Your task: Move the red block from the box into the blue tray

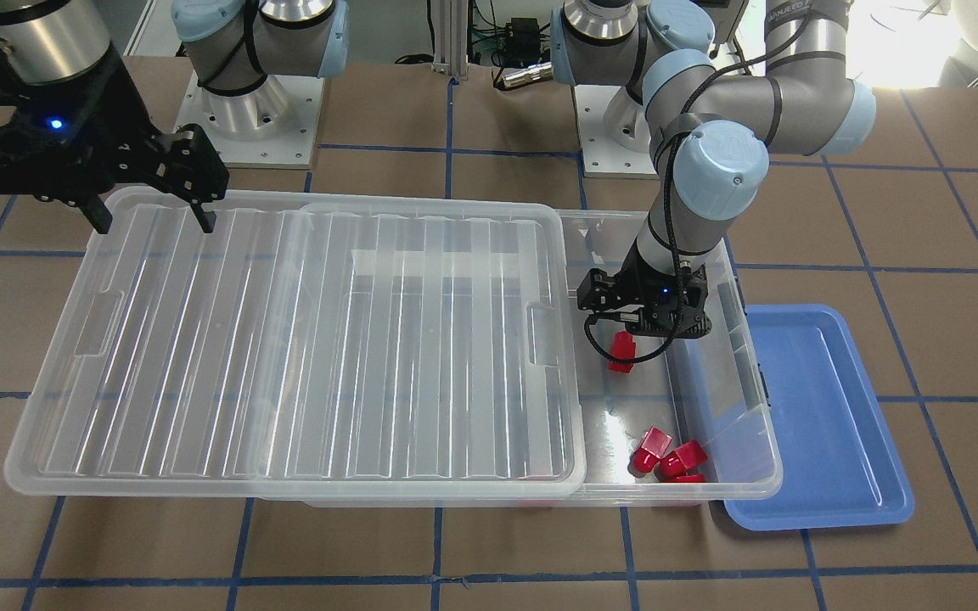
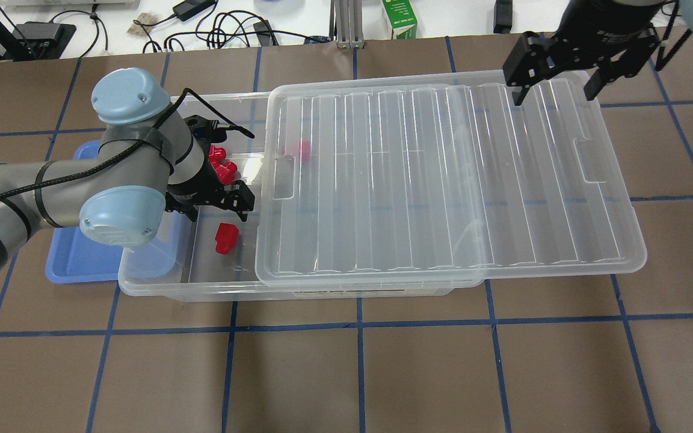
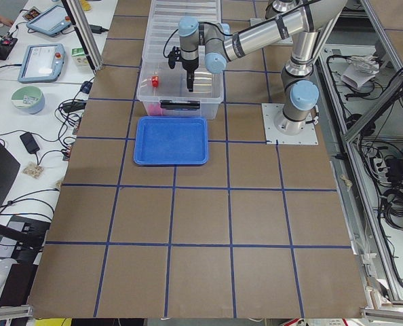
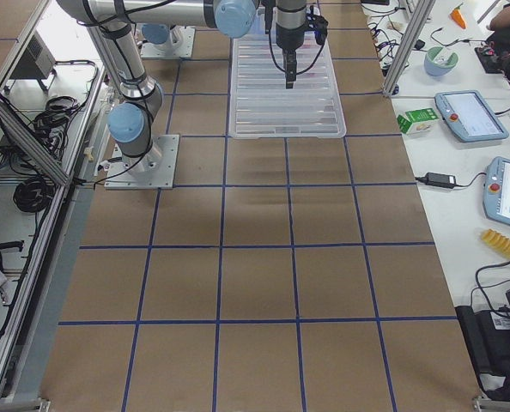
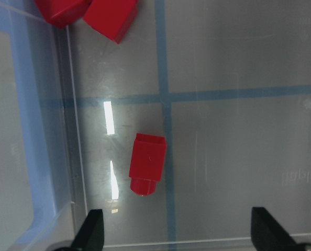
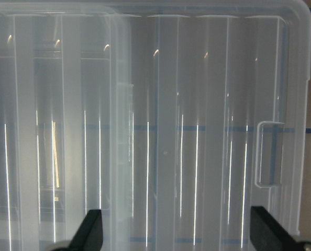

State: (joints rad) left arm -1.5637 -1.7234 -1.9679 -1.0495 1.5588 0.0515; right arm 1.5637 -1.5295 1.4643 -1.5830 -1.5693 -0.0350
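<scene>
The box (image 1: 748, 356) is a large clear bin with its ribbed lid (image 1: 285, 339) slid aside, so one end is uncovered. My left gripper (image 1: 637, 327) is open inside that end, just above a lone red block (image 1: 622, 352) lying on the bin floor. In the left wrist view the block (image 5: 147, 162) lies ahead of the open gripper (image 5: 176, 235), nearer one finger. The blue tray (image 1: 820, 424) lies empty beside the box. My right gripper (image 1: 154, 216) is open and empty over the lid's far edge, as the right wrist view (image 6: 176, 238) also shows.
Several more red blocks (image 1: 667, 458) cluster in the bin's corner near the tray, and another (image 2: 301, 149) shows through the lid (image 2: 443, 180). The bin wall (image 5: 66, 130) runs between the lone block and the tray (image 5: 9, 130).
</scene>
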